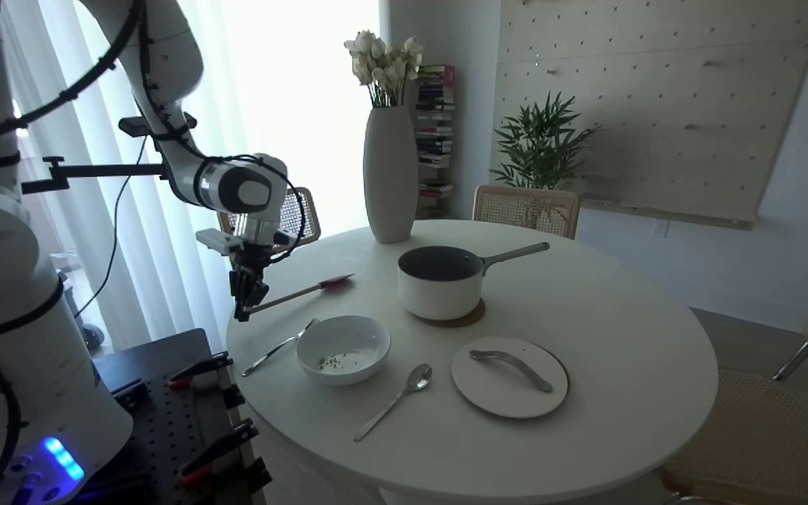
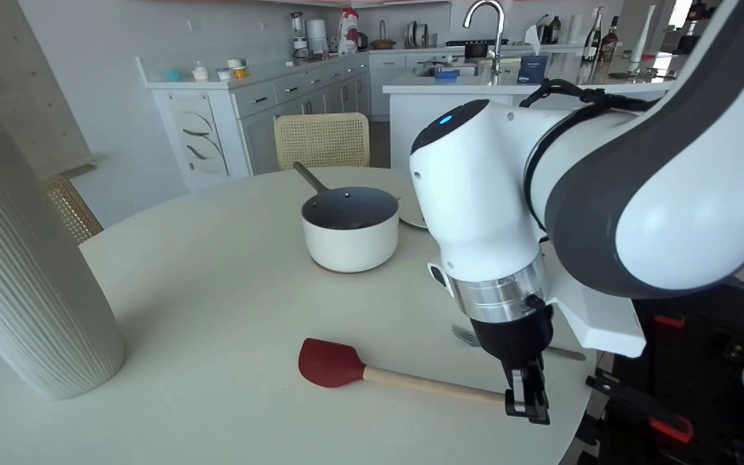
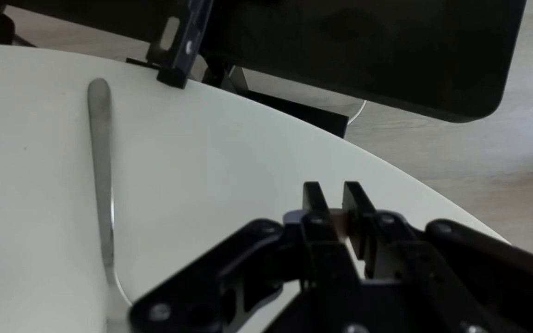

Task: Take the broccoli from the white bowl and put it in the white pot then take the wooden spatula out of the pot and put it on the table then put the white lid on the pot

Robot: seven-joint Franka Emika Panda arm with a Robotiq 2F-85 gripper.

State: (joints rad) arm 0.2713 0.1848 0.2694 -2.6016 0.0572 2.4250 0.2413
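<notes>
Apparently tool [image 3: 332, 194] loosening on spatula [image 2: 404, 380] by its wooden end, near the table's [image 1: 607, 337] robot-side edge. Long axis runs inward from tool, red end farthest in, seemingly on the table. Judgement: release now, then lid [image 1: 506, 384], well apart, beyond bowl [image 1: 348, 333].

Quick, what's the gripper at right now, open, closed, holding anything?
Gripper: opening, letting go of the wooden spatula at its handle end.
</notes>
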